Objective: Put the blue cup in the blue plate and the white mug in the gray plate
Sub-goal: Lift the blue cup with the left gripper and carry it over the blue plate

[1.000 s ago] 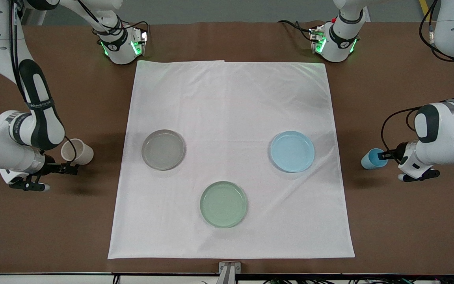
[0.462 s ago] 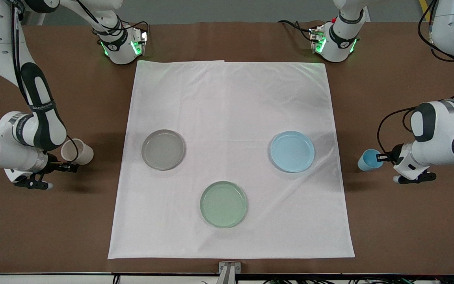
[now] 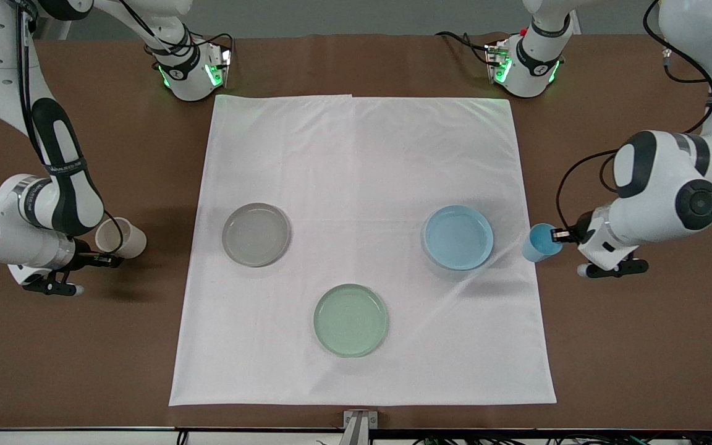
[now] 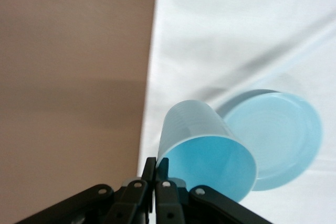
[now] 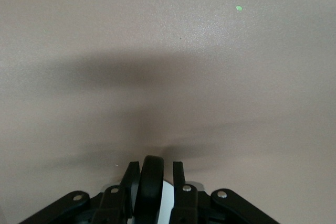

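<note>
Your left gripper (image 3: 559, 235) is pinched shut on the rim of the blue cup (image 3: 539, 242), carrying it tilted in the air over the edge of the white cloth (image 3: 362, 185) at the left arm's end of the table, just beside the blue plate (image 3: 458, 237) (the left wrist view shows the cup (image 4: 205, 148) clamped at its lip, with the plate (image 4: 283, 135) below it on the cloth). Your right gripper (image 3: 109, 260) is still closing, low beside the white mug (image 3: 121, 237), over the bare brown table (image 3: 84, 346) at the right arm's end. On the cloth you also have the gray plate (image 3: 256, 235), and the pale green plate (image 3: 351, 320) nearest the front camera.
</note>
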Robot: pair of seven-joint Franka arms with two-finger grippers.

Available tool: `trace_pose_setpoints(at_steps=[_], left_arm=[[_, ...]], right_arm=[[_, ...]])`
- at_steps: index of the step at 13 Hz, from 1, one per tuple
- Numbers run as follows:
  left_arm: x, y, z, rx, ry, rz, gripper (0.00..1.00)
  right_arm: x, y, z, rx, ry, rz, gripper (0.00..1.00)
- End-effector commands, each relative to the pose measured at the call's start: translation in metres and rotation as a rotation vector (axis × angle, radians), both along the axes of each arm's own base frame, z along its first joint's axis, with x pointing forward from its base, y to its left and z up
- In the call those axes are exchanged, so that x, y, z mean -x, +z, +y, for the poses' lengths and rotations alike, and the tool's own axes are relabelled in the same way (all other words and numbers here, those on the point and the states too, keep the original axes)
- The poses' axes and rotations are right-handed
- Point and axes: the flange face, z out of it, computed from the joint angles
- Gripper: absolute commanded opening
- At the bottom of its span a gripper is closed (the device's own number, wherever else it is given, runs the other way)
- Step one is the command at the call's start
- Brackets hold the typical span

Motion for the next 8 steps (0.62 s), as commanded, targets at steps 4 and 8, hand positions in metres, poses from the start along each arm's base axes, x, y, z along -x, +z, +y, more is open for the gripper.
trace_pose_setpoints(at_steps=[4, 8], left_arm=[[0.024, -0.041, -0.107, -0.016, 0.115, 0.06, 0.0], [0.03, -0.083, -0.127, -0.021, 0.148, 0.086, 0.01]], right_arm=[[0.002, 0.007, 0.004, -0.016, 0.001, -0.007, 0.12], [-0.006, 0.042, 0.036, -0.03, 0.06, 0.016, 0.05]])
